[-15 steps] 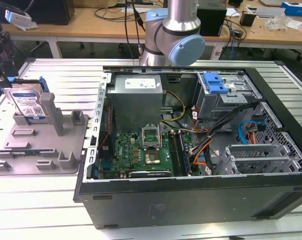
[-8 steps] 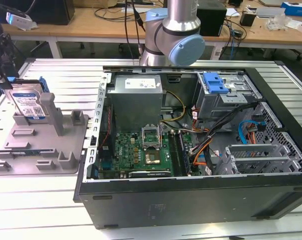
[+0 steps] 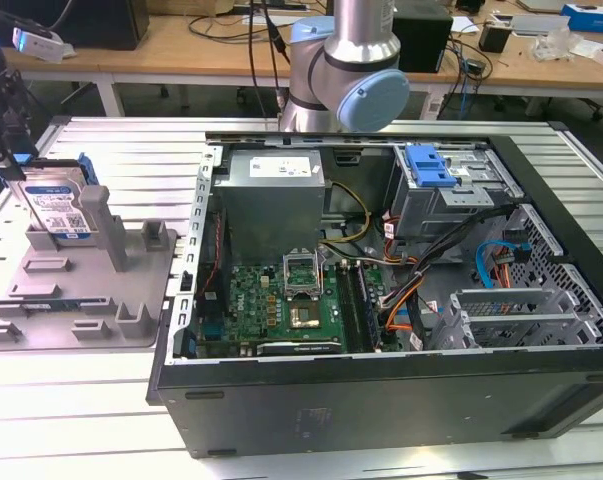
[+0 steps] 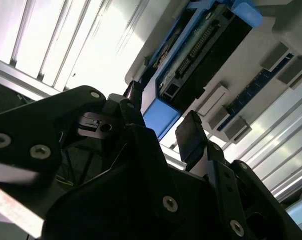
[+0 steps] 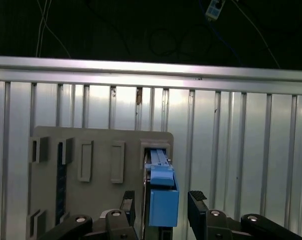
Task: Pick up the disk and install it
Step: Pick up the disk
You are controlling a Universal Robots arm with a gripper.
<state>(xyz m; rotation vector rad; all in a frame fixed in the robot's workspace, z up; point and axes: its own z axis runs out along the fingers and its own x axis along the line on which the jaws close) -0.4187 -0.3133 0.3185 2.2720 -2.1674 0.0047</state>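
The disk [image 3: 57,208], a silver drive with a white-and-blue label and blue rails, stands on edge in the grey plastic fixture [image 3: 91,300] at the exterior view's left. My gripper [image 3: 13,160] hangs just over the disk's upper end. In the first wrist view the gripper [image 5: 162,201] is open, with its black fingers [image 5: 196,202] on either side of the disk's blue rail [image 5: 163,197] and small gaps on both sides. The second wrist view shows the same straddle: the gripper [image 4: 163,117] around the blue end of the disk [image 4: 206,45].
An open computer case [image 3: 381,400] lies on the ribbed metal table [image 3: 111,150], with its motherboard [image 3: 281,305] exposed. A grey drive cage with a ribbed blue tab [image 3: 428,165] sits at its far side. The arm's base [image 3: 341,70] stands behind the case.
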